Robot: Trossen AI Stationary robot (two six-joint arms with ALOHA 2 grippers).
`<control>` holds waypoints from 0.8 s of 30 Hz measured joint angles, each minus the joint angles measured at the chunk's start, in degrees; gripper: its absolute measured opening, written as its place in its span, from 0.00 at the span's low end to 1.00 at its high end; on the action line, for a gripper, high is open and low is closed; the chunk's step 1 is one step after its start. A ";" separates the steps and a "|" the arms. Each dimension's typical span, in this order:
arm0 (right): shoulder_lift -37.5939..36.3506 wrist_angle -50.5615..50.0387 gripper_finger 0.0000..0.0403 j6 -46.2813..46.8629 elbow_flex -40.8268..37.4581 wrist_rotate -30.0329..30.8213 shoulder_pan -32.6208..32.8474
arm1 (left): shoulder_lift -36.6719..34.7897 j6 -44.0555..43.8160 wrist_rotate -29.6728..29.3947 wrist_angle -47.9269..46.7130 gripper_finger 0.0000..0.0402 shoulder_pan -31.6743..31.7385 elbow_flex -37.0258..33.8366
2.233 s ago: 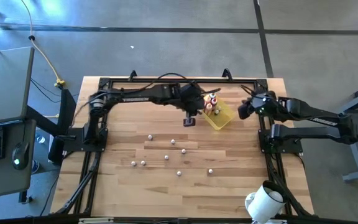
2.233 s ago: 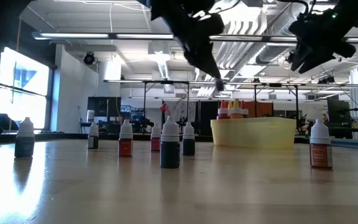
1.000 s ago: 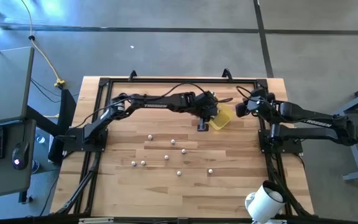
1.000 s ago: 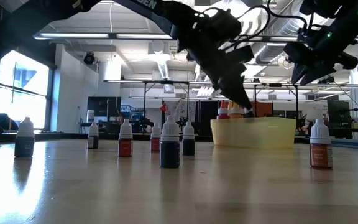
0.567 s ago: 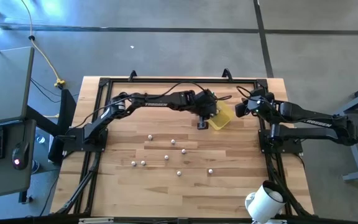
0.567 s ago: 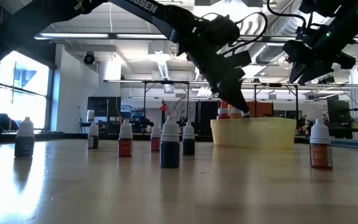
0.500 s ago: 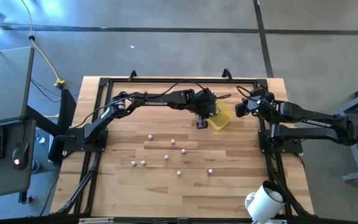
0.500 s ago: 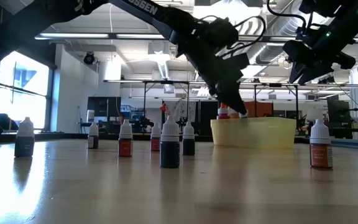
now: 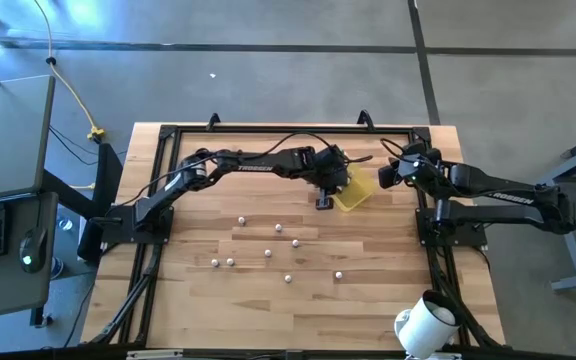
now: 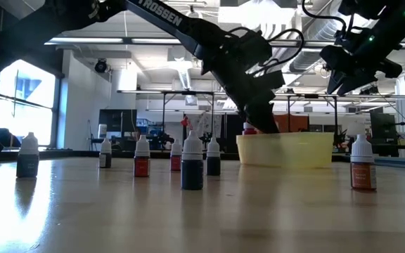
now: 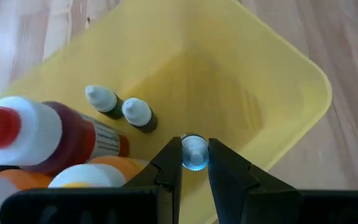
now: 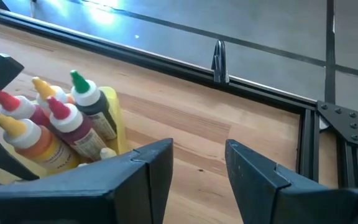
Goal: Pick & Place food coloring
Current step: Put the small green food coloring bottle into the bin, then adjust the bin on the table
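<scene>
My left gripper (image 9: 336, 187) reaches into the yellow tray (image 9: 359, 191) at the table's far right and is shut on one tiny food coloring bottle (image 11: 194, 151). Two more tiny whitish-capped bottles (image 11: 122, 111) stand on the tray floor beside several bigger squeeze bottles (image 12: 55, 127). Several tiny bottles (image 9: 268, 253) stand upright on the wood at mid-table, seen in a row in the low view (image 10: 192, 165). My right gripper (image 12: 199, 155) hovers open just right of the tray, with nothing between its fingers. My left gripper pinches the tiny bottle's pale cap (image 11: 194, 148) between its two fingertips. The fingers slant down into the tray from the table's left side. The bottle's body is hidden under the fingers, so I cannot tell whether it stands on the tray floor.
A black metal frame (image 9: 288, 130) runs round the table's far and side edges. A white cylinder (image 9: 423, 325) sits at the near right corner. One bottle (image 10: 363, 163) stands alone to the right of the tray in the low view.
My left gripper has sunk lower into the yellow tray with the tiny bottle still pinched, and it now hides the bigger bottles' caps in the low view. My right gripper has shifted and turned slightly.
</scene>
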 joint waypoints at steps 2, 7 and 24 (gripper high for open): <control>0.00 -0.02 0.35 0.00 0.00 -0.01 0.00 | 0.00 0.26 -0.03 -0.11 0.14 0.00 0.00; 0.00 0.00 0.35 0.00 0.00 0.00 0.00 | 0.00 1.61 -0.14 -0.22 0.16 0.00 -0.02; 0.00 0.00 0.35 0.00 0.00 -0.04 0.00 | 0.42 2.81 -2.28 -5.77 0.30 -0.30 4.61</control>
